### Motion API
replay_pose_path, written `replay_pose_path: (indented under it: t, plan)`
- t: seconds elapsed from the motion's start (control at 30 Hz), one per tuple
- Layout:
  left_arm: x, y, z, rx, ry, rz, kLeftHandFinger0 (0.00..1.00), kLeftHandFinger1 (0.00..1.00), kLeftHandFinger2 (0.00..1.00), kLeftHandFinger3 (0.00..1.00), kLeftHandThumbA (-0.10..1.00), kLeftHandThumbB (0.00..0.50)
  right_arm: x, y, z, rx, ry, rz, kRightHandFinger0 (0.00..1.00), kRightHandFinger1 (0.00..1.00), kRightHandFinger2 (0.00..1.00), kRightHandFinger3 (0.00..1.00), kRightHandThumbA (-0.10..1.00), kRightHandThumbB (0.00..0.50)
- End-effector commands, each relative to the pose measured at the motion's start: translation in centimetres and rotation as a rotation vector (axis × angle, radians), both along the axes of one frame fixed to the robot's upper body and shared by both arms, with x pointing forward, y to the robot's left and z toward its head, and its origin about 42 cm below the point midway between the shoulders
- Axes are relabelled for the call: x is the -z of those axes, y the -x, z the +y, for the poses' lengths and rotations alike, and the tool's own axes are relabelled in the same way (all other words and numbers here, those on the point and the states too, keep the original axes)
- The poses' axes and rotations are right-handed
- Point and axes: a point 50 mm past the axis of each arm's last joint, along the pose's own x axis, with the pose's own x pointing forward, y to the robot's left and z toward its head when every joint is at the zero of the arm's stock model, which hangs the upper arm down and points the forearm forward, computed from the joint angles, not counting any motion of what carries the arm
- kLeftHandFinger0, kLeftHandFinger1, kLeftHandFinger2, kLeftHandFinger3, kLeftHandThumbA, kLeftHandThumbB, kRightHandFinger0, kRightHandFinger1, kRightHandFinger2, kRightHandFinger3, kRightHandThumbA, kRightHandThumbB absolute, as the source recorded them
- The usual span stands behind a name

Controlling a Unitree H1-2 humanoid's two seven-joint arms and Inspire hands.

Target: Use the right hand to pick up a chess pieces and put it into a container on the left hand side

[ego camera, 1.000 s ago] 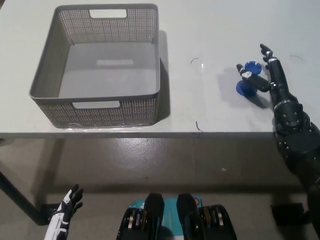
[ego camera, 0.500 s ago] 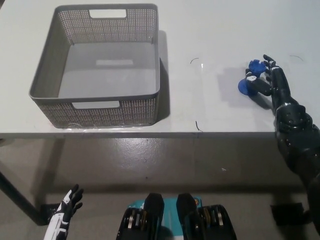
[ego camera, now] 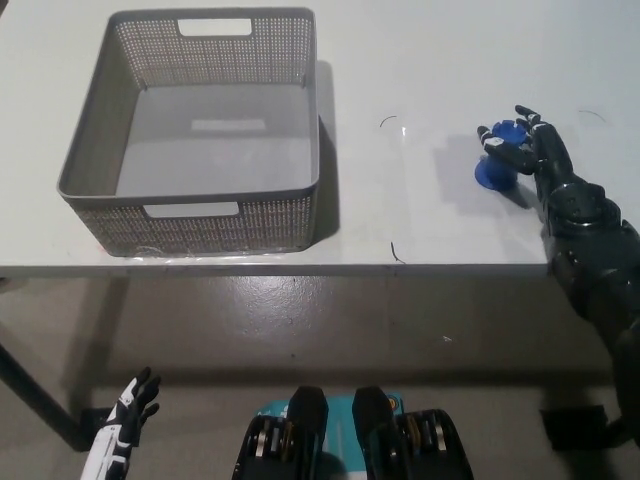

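The robot's black right hand (ego camera: 522, 143) reaches in from the lower right, forearm angled up over the near edge of the white worktop (ego camera: 430, 60), its fingers (ego camera: 500, 145) curled around the stem of a blue chess piece (ego camera: 495, 165). The piece stands at the right side of the worktop, its round base on or just above the surface, which one cannot be told from this angle; its upper part shows between the dark fingers. The wrist sits just beyond the worktop's front edge, the hand tilted towards the picture's left.

Well apart to the left stands a grey mesh basket (ego camera: 95, 130), square, with cut-out handles in its near and far walls and nothing visible inside. A few small dark marks dot the bare surface between basket and piece.

The white left hand (ego camera: 125, 425) hangs low at the lower left, about at worktop level, holding nothing, fingers loosely spread. Under the worktop lies a glossy grey-brown floor (ego camera: 300, 320), with a dark worktop leg (ego camera: 35, 400) slanting across the lower left corner.
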Motion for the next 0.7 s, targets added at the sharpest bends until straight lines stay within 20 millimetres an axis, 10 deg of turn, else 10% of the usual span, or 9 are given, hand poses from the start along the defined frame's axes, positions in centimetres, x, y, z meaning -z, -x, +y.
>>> replay_pose_path:
  t: [0.0,0.07,0.17,0.4,0.67]
  plan:
    - [-1.4,-0.6,0.5,0.01,0.005,-0.07,1.0,1.0,1.0,1.0,1.0,0.077,-4.8,-1.8,1.2,0.11,-0.036,-0.089,0.26,0.29,0.35,0.24,-0.01,0.291]
    - [-1.6,-0.9,0.6,0.003,0.001,-0.072,1.0,1.0,1.0,1.0,1.0,0.087,-5.1,-1.9,1.7,0.103,-0.104,-0.111,0.0,0.1,0.43,0.36,-0.1,0.175]
    - [-1.7,-0.9,0.8,-0.002,0.001,-0.077,1.0,1.0,1.0,1.0,1.0,0.096,-5.1,-1.9,2.1,0.097,-0.154,-0.11,0.04,0.38,0.77,0.73,-0.1,0.152]
    - [-2.1,-1.0,1.2,-0.008,-0.003,-0.087,1.0,1.0,1.0,1.0,1.0,0.111,-5.3,-2.0,2.6,0.12,-0.312,-0.123,0.06,0.51,0.83,0.93,-0.1,0.129]
    - [-2.4,-1.3,1.5,-0.016,-0.01,-0.091,1.0,1.0,1.0,1.0,1.0,0.13,-7.3,-2.5,3.1,0.134,-0.351,-0.201,0.2,0.52,0.77,0.71,-0.1,0.153]
